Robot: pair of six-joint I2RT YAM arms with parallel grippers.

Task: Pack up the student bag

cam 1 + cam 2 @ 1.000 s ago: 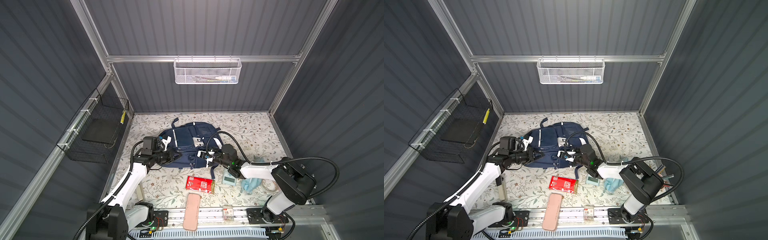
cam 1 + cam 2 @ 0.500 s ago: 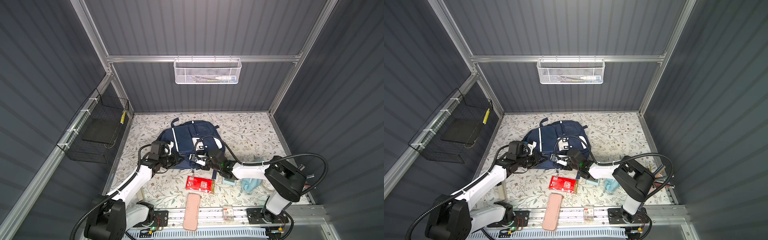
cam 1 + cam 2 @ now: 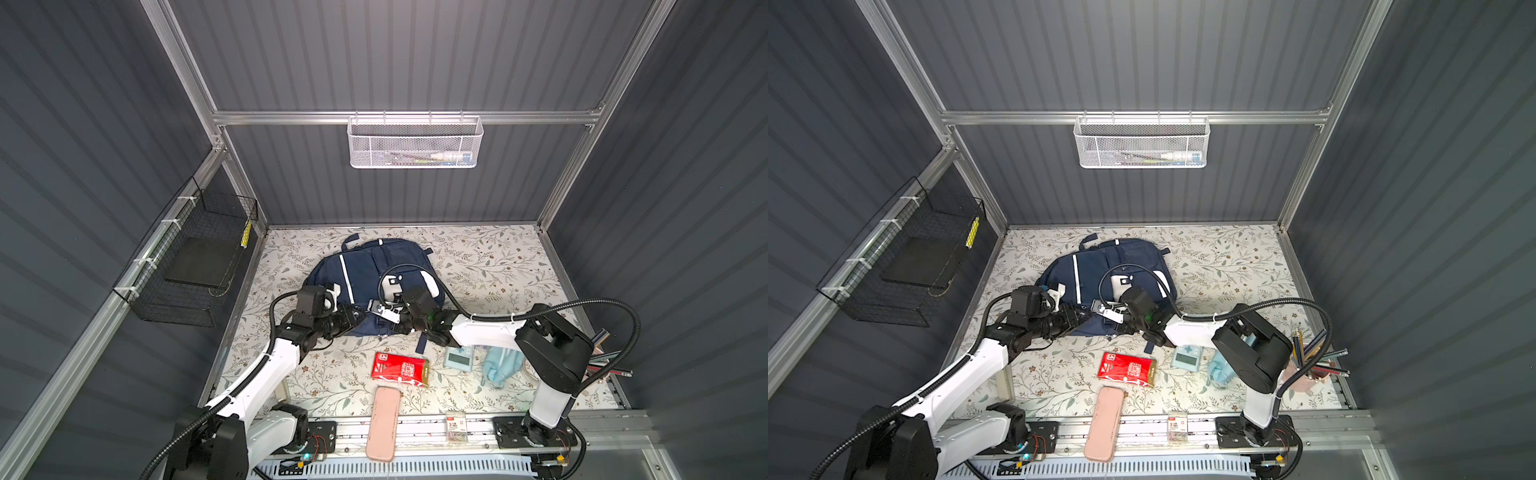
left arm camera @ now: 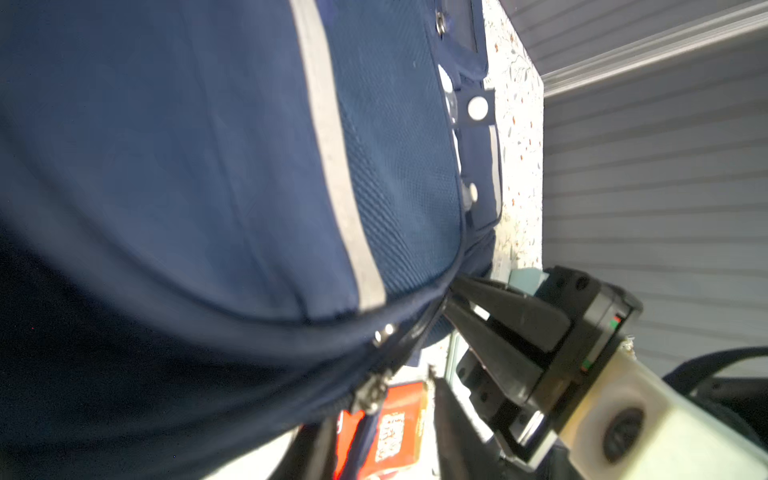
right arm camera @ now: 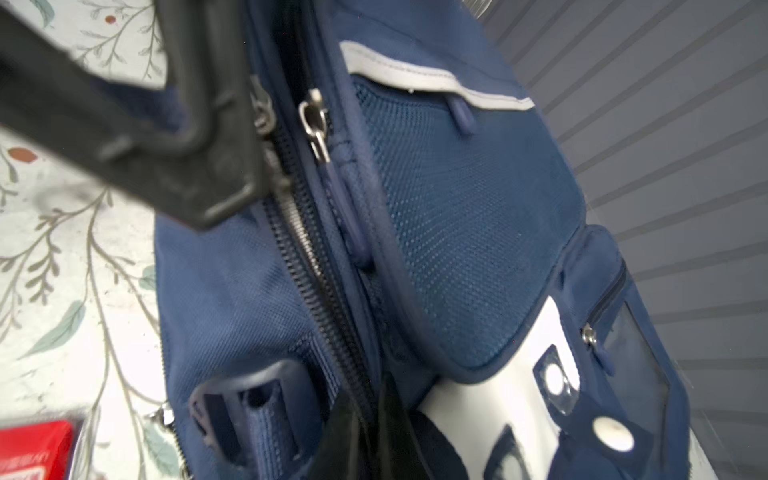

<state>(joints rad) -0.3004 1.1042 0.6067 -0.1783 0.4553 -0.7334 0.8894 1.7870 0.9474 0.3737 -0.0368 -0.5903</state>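
We see a booth with dark grey ribbed walls [image 3: 415, 62] and an aluminium frame [image 3: 399, 117]. A white basket [image 3: 415, 143] hangs from the back rail with a few small things inside. A black basket [image 3: 195, 257] on the left wall holds a dark slab.

The table [image 3: 490, 266] wears a pale cloth printed with leafy twigs. The bag [image 3: 365, 270] lies flat on it, towards the back and left of the middle, and both arms meet at its near edge.

In both top views the left gripper [image 3: 358, 316] comes in from the left. Its jaws stand partly apart and grip nothing that we can see, and in the right wrist view one finger lies against the bag's zip. The right gripper [image 4: 451, 296] has its jaws closed, tips pressed to the seam by the zip. We cannot tell whether any fabric is caught between them.

Nearer the front lie a red pack [image 3: 400, 369], a pale blue gadget [image 3: 458, 357] and a blue cloth [image 3: 500, 365], all close together. A pink case [image 3: 384, 422] reaches over the table's front edge onto the rail [image 3: 419, 432], where a small box [image 3: 456, 426] also sits. A pencil cup [image 3: 1312, 370] stands at the right edge in a top view.
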